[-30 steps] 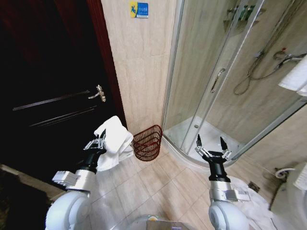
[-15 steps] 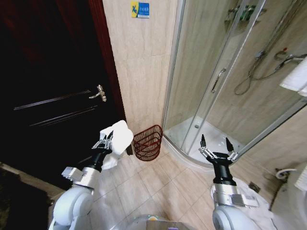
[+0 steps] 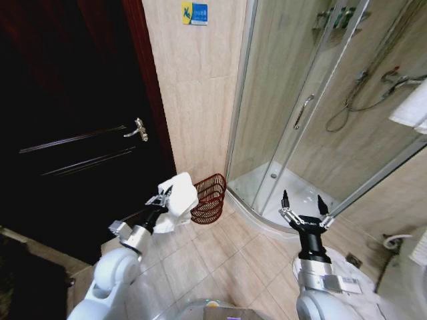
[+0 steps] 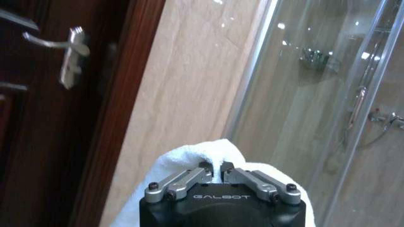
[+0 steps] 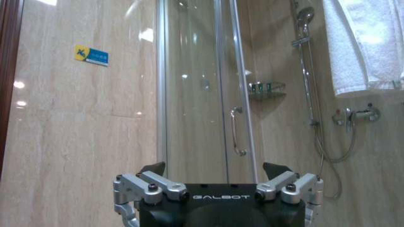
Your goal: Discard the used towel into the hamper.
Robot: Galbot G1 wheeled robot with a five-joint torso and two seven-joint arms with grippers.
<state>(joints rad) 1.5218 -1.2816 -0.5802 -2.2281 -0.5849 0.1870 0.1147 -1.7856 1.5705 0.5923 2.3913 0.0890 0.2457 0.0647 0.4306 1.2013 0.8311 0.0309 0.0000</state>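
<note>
The used towel is a bunched white cloth held in the air by my left gripper, which is shut on it. It hangs just left of the hamper, a dark red-brown wire basket on the floor against the tiled wall. The towel covers part of the hamper's left rim. In the left wrist view the white towel bulges around the left gripper, whose fingertips meet in the cloth. My right gripper is held upright at the lower right, open and with nothing in it, in front of the shower.
A dark wooden door with a lever handle stands on the left. A glass shower enclosure with a raised curved base fills the right. White towels hang at the far right. Tiled floor lies between the arms.
My left arm has carried the towel rightward and forward, from beside the door to the hamper's left rim. The right gripper has shifted slightly right, still open.
</note>
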